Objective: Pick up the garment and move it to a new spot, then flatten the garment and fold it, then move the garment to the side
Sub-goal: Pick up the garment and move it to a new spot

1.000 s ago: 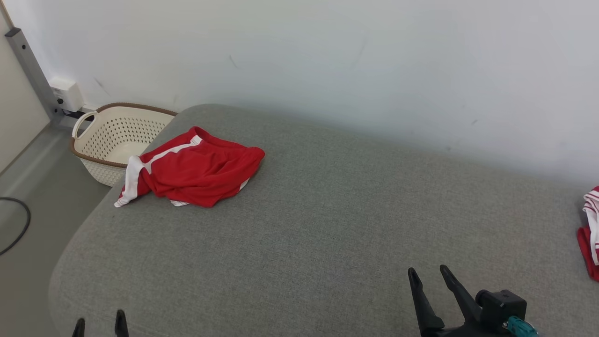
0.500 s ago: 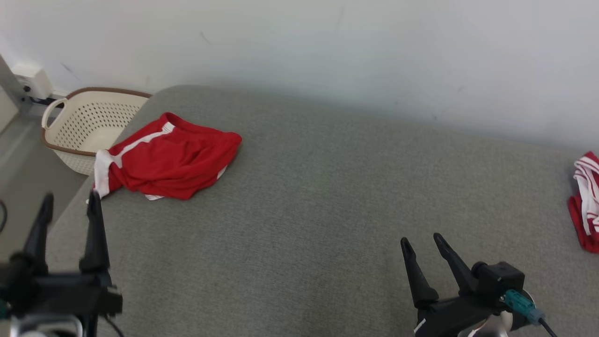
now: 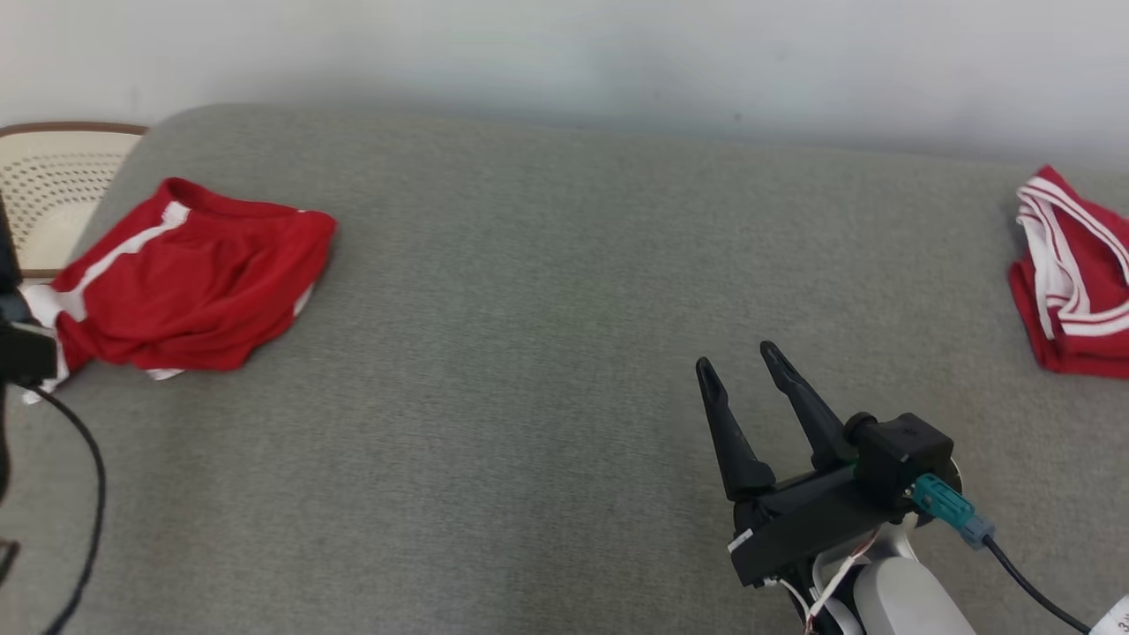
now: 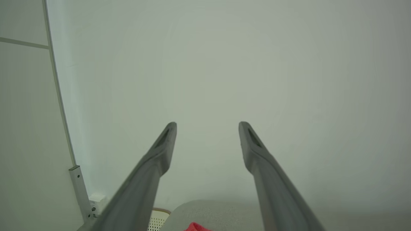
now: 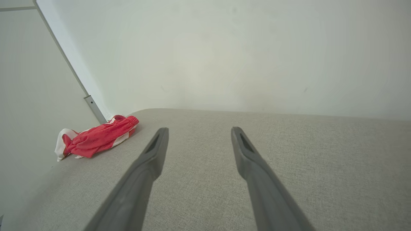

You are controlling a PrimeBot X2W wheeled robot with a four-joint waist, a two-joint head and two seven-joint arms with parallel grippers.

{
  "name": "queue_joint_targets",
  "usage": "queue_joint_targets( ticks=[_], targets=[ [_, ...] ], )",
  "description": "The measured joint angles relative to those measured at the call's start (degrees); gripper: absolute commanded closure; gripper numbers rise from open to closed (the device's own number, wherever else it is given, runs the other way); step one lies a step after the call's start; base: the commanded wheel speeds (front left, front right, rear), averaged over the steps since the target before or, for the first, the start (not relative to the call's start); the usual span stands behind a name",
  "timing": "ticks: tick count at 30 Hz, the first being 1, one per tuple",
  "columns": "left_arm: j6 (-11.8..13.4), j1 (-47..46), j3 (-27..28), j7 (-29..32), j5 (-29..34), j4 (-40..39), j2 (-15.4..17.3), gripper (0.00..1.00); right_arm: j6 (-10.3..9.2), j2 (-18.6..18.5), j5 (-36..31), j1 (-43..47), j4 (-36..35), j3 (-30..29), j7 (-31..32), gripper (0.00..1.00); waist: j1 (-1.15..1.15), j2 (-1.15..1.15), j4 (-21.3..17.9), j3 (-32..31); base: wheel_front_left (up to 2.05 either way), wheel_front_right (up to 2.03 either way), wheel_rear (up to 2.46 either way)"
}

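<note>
The left claw (image 4: 207, 126) now points higher, spread apart like the right claw (image 3: 736, 355). The red shorts (image 3: 190, 282) lie below its aim, so it may overshoot.

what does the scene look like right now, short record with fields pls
surface: grey padded surface against a pale wall
garment: crumpled red garment, left end of the surface, not gripped
other cloth: second red garment, right edge of the head view
basket: perforated basket, past the surface's left end
left arm: left gripper open, empty, aimed at the wall
right arm: right gripper open, empty, over bare surface
</note>
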Motion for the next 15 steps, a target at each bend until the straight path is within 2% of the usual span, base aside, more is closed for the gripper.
queue_joint_targets(
  ticks=[8,15],
  targets=[
    [-3.2,-9.3,0.0,3.8,-0.9,13.1,5.5,0.00,0.00,0.5,0.0,-2.5,-0.3,1.3,-1.6,0.00,-0.01,0.00,-5.5,4.7,0.00,0.00,0.00],
    [-5.0,-14.1,0.0,5.0,-1.6,22.6,7.8,0.00,0.00,0.6,-0.6,-3.7,-1.1,1.2,-2.2,0.00,-0.01,0.00,-8.9,8.6,0.00,0.00,0.00]
  ],
)
